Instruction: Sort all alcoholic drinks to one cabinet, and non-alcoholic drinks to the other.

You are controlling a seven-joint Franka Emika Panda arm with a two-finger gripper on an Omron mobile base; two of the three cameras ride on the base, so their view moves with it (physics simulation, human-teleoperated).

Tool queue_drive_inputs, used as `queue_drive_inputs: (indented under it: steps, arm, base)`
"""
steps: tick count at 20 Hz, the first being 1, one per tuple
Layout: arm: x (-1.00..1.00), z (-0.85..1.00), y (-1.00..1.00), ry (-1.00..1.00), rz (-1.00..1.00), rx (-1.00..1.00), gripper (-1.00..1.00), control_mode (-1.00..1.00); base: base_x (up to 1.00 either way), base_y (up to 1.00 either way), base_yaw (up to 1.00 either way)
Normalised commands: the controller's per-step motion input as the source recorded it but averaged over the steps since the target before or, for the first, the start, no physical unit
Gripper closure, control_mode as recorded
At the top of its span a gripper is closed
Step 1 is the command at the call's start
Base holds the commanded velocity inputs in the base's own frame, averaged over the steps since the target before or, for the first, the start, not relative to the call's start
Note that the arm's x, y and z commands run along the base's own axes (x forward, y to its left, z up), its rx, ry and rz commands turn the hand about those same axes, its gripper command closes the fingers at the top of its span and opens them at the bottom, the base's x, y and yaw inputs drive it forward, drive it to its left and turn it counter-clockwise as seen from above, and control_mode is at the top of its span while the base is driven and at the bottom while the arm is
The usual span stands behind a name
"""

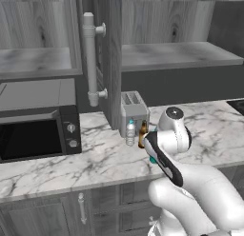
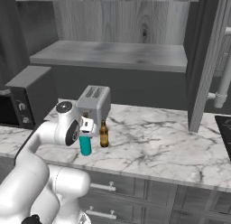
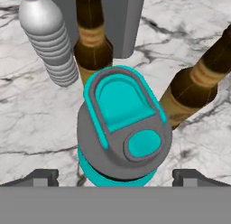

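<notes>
The teal flask (image 3: 122,128) with its dark cap stands on the counter right under my gripper (image 3: 117,175). The gripper is open, one fingertip on each side of the flask and clear of it. Behind the flask stand two amber beer bottles (image 3: 92,42) (image 3: 198,85) and the clear ribbed water bottle (image 3: 47,38). In the right base view the gripper (image 2: 85,128) hovers over the flask (image 2: 85,146), with a beer bottle (image 2: 104,134) beside it. The left base view has the water bottle (image 1: 130,133) and a beer bottle (image 1: 142,134) in front of the toaster. Both wall cabinets (image 1: 38,61) (image 1: 176,54) stand open, their shelves bare.
A grey toaster (image 1: 134,108) stands just behind the drinks. A black microwave (image 1: 38,132) sits at the left end of the marble counter (image 1: 95,159). An open cabinet door (image 1: 112,59) with a pale bar handle (image 1: 90,59) juts out above the toaster.
</notes>
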Motion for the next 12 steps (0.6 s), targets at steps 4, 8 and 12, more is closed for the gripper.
queue_drive_inputs:
  steps: [4,8,12]
  arm:
    - [0.05,-0.44,0.00,-0.05,0.00,0.00,-1.00,-1.00]
    - [0.03,-0.43,0.00,-0.05,0.00,0.00,-1.00,-1.00]
    - [0.01,-0.41,0.00,-0.06,0.00,0.00,-1.00,-1.00]
  base:
    - [0.00,0.00,0.00]
    - [0.00,0.00,0.00]
    - [0.00,0.00,0.00]
